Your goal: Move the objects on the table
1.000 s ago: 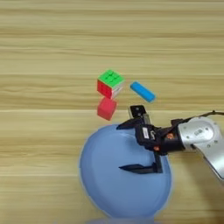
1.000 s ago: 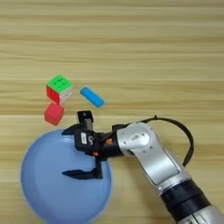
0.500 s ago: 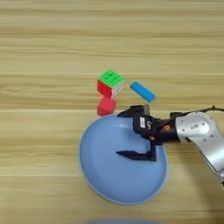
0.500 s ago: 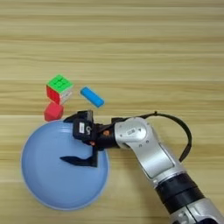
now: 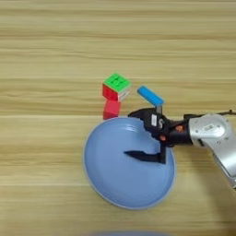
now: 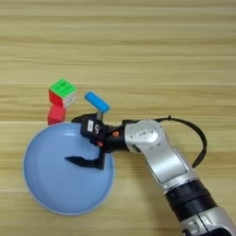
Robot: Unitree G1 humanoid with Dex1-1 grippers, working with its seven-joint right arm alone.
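On the light wooden desk (image 5: 55,55), the flat blue rectangular block (image 5: 150,96) lies just behind the right gripper (image 5: 138,133), whose 2 black fingers (image 5: 144,156) spread open, empty, over the large round blue plate (image 5: 110,184). The 3x3 green-and-red puzzle cube (image 5: 115,86) and small plain red cube (image 5: 111,109) sit left of them. The silver forearm (image 6: 156,152) reaches in from the right.

Red cube (image 5: 111,109): lower edge hidden behind blue plate (image 5: 106,184) rim. Puzzle cube (image 5: 115,86): only 2 or 3 faces visible. Silver forearm (image 5: 216,138): cut off at right edge, left eye view.
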